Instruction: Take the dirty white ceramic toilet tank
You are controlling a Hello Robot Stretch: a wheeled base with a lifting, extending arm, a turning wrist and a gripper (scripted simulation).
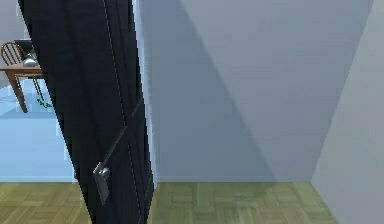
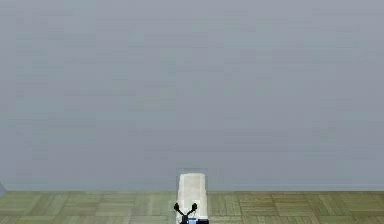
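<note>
Dark door (image 1: 95,110) close ahead; wood floor (image 1: 240,205), grey wall (image 2: 190,80); tool (image 2: 187,212) low, cannot tell if holding anything.

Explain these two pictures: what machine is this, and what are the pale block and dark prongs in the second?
A wheeled robot with one reaching arm took both. The forward view looks ahead: a dark door with a metal handle stands ajar, a wooden table beyond it. The arm side view looks sideways at a bare wall and wooden floor. The dark prongs seem to be the gripper, its two-fingered hand. The pale block by it I cannot identify, nor tell whether anything is held.
</note>
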